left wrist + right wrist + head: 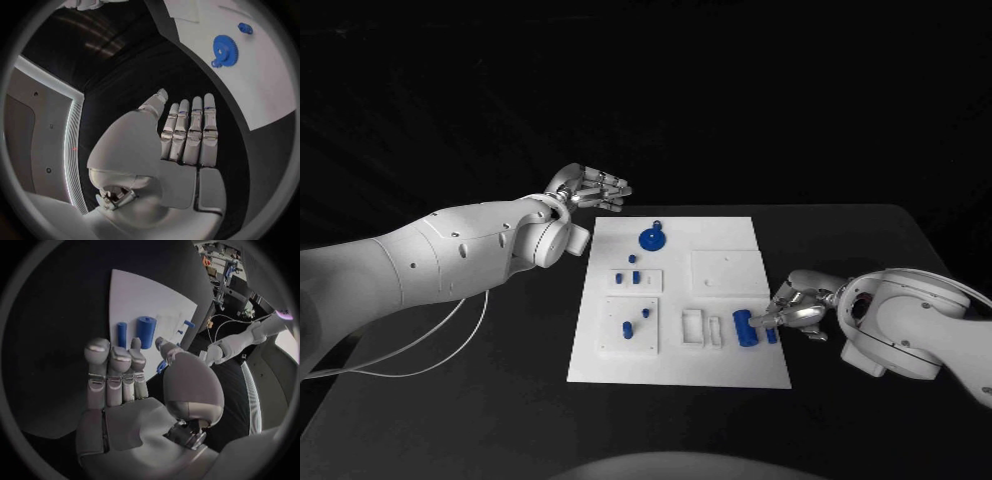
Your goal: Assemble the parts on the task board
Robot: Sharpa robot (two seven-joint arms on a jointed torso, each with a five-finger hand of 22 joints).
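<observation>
The white task board (733, 365) lies mid-table. On it are a blue gear (653, 238) (224, 48), small blue pegs (636, 277) and, near its right edge, a thick blue cylinder (744, 328) (145, 331) with a thinner blue peg (772, 336) (122, 334) beside it. My right hand (798, 311) (125, 375) hovers low at that edge, with its fingers stretched towards the two pieces. A sliver of blue (161, 366) shows under its thumb, and I cannot tell whether it is held. My left hand (590, 187) (184, 135) is raised beyond the board's far left corner, flat and holding nothing.
White sub-plates (630, 340) and a slotted frame (697, 327) sit on the board. A white cable (423, 355) loops over the table at the left. Black tabletop surrounds the board.
</observation>
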